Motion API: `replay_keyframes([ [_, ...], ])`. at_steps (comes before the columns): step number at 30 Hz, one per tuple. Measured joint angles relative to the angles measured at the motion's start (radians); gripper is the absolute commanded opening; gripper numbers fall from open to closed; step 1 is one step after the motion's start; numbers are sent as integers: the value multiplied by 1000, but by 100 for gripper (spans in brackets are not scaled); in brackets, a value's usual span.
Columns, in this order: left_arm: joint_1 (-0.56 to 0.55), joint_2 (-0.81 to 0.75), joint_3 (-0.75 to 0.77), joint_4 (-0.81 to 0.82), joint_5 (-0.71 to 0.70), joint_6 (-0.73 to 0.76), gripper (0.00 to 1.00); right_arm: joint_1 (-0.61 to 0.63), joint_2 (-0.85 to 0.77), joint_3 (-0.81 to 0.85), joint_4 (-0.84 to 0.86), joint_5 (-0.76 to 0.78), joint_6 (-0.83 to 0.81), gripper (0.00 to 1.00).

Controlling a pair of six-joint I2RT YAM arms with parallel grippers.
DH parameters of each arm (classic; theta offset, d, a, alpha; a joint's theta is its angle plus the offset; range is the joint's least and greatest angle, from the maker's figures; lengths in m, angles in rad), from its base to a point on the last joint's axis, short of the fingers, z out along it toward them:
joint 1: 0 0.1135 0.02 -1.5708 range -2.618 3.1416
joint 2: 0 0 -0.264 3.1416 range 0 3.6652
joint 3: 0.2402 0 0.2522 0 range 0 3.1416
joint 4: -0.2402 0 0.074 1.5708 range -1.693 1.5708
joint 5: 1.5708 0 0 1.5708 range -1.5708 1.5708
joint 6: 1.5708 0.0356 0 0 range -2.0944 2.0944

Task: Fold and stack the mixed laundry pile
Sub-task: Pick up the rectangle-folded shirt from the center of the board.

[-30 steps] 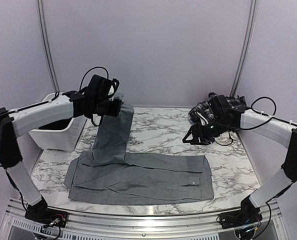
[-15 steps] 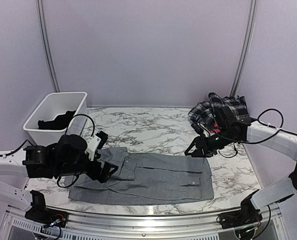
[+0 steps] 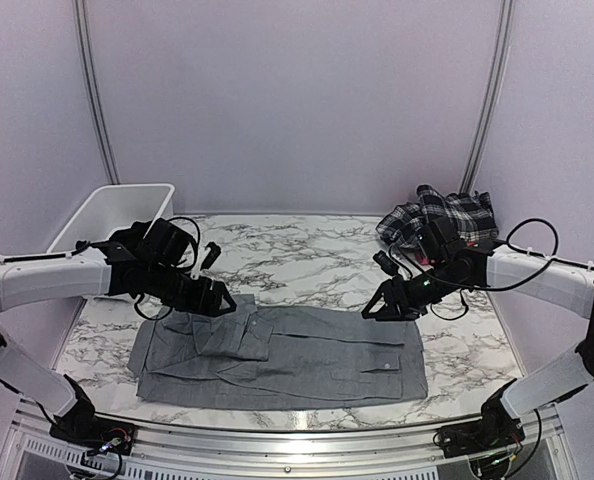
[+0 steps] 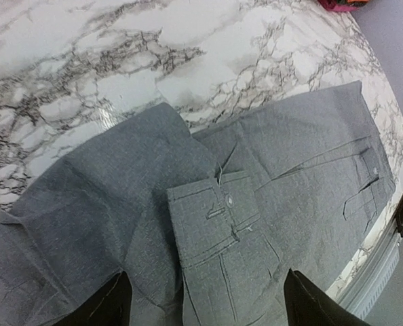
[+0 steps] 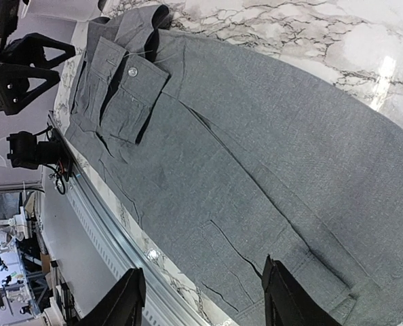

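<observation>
grey long-sleeved shirt | folded, lying flat, spread left-to-right near front | black-and-white plaid piece [image 3: 442,215] | bunched, far right corner

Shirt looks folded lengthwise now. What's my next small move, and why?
Probably lower the left gripper onto the left part of the grey shirt and pinch it. It lies as one long strip; the left gripper is open above this part, and the right, also open, hovers over the other end.
</observation>
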Motion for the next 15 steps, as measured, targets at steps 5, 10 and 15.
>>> replay_keyframes([
  [5, 29, 118, 6, -9, 96, -7, 77, 0, 3, 13, 0, 0, -4, 55],
  [10, 32, 187, 26, -20, 148, 7, 48, 0, 5, 19, -3, 0, -15, 55],
  [15, 31, 193, 47, -15, 204, 48, 0, 0, 17, 46, -14, 3, -32, 55],
])
